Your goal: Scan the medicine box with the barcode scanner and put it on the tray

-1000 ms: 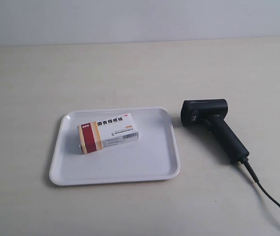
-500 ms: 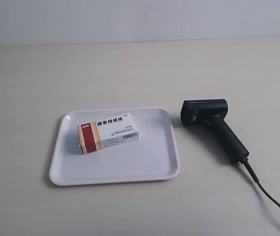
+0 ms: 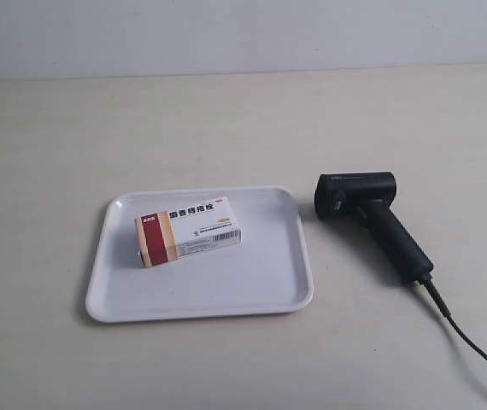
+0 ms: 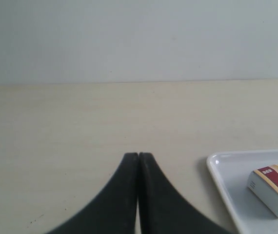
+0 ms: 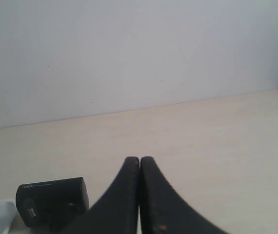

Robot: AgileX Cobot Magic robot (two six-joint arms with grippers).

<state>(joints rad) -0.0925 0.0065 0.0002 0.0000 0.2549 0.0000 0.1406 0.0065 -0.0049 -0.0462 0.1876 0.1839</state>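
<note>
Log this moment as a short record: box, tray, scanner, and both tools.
medicine box: lying flat inside the tray, red band toward the exterior view's left
tray: flat on the table, holds only the box
barcode scanner: lying on the table beside the tray, apart from it, cable attached
left tool: shut, holding nothing
right tool: shut, holding nothing

One medicine box, one tray, one barcode scanner, two closed claws.
</note>
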